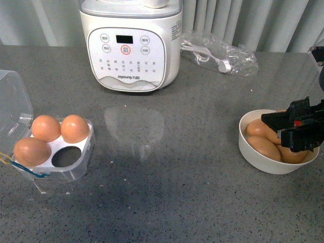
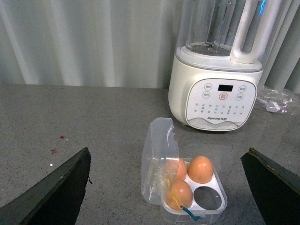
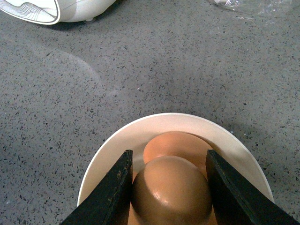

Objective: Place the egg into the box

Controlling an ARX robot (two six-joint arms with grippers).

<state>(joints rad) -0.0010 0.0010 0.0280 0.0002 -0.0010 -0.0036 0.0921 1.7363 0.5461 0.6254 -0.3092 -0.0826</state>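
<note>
The box [image 1: 76, 163] is a clear plastic carton at the left, lid open, with three orange-brown eggs and one empty hollow [image 1: 68, 156] at its front right. It also shows in the left wrist view [image 2: 206, 208]. My right gripper [image 1: 286, 132] is over the round white bowl [image 1: 253, 154] at the right, shut on the egg [image 3: 171, 190], with its black fingers [image 3: 110, 192] on either side. Other eggs [image 1: 263, 147] lie in the bowl beneath. My left gripper [image 2: 164, 187] is open and empty, above and in front of the box.
A white Joyoung kitchen appliance [image 1: 132, 45] stands at the back middle. A clear plastic bag with a white cable [image 1: 220, 53] lies at the back right. Grey speckled countertop [image 1: 167, 167] lies between box and bowl.
</note>
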